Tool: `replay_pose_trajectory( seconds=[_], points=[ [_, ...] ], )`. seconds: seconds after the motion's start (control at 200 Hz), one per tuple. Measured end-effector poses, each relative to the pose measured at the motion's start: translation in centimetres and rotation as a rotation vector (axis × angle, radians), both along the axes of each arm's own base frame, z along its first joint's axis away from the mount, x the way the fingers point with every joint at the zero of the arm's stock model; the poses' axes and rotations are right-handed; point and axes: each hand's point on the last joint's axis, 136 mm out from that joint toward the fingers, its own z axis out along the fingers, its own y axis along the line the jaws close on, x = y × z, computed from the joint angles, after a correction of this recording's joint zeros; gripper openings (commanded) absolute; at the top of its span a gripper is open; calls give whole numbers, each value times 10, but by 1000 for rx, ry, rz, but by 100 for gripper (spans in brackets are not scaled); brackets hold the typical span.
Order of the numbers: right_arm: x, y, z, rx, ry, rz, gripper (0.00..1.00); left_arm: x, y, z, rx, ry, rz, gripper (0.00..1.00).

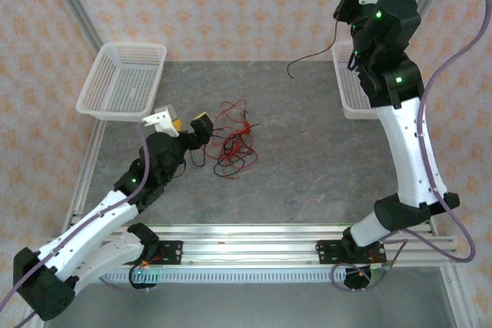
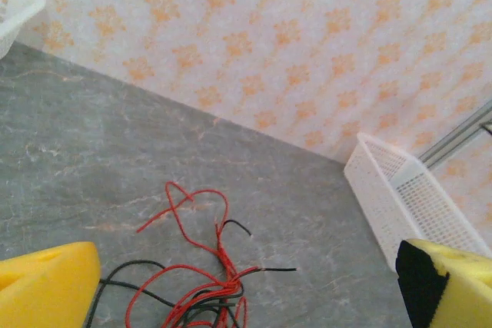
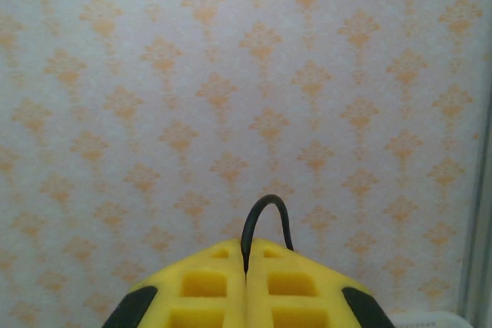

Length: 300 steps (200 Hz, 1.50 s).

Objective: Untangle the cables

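1. The left gripper [image 1: 189, 125] has its jaws spread wide with nothing between them. It sits at a middling height over the grey table [image 1: 307, 167], just left of the cable tangle.
2. The cable tangle [image 1: 232, 140] lies on the table left of centre, thin red and black strands in loose loops knotted together. In the left wrist view it [image 2: 204, 289] lies ahead, between the yellow fingers [image 2: 46, 286].
3. The right gripper [image 3: 246, 270] is clamped on one black cable [image 3: 260, 213], which arches out above the pads.
4. In the top view the right gripper [image 1: 344, 7] is raised high at the far right. The black cable [image 1: 311, 57] dangles from it, its free end well apart from the cable tangle.
5. White baskets stand at far left [image 1: 123, 78] and far right [image 1: 350, 97].
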Motion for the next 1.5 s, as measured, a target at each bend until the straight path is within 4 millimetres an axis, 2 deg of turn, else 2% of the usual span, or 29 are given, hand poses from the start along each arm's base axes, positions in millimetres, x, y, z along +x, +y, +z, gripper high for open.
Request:
replay_pose_trajectory(
  seconds=[0.105,0.3,0.51,0.731,0.901,0.991,1.131,1.216,1.416,1.501],
  points=[
    [24,-16,-7,-2,8,-50,2,-6,0,1,-11,0,-17,99],
    [77,-57,-28,11,22,-159,2,-10,-2,-13,4,57,-40,99],
    [131,-103,-74,34,70,-276,2,-18,3,-20,-9,101,-35,98],
    [169,-153,-127,78,126,-389,2,-27,8,-27,-24,141,-25,96],
    [190,-180,-192,97,219,-460,2,-30,9,-35,-23,183,-21,96],
    [199,-188,-245,102,303,-483,2,-31,9,-36,-15,202,-20,96],
    [202,-198,-331,109,453,-511,2,-31,9,-35,-5,219,-19,96],
    [201,-205,-373,113,526,-529,2,-32,10,-34,-1,225,-19,95],
    [210,-219,-436,126,653,-554,3,-31,9,-36,13,250,-16,92],
    [218,-220,-460,132,716,-540,8,-30,9,-40,22,271,-14,90]
  ],
)
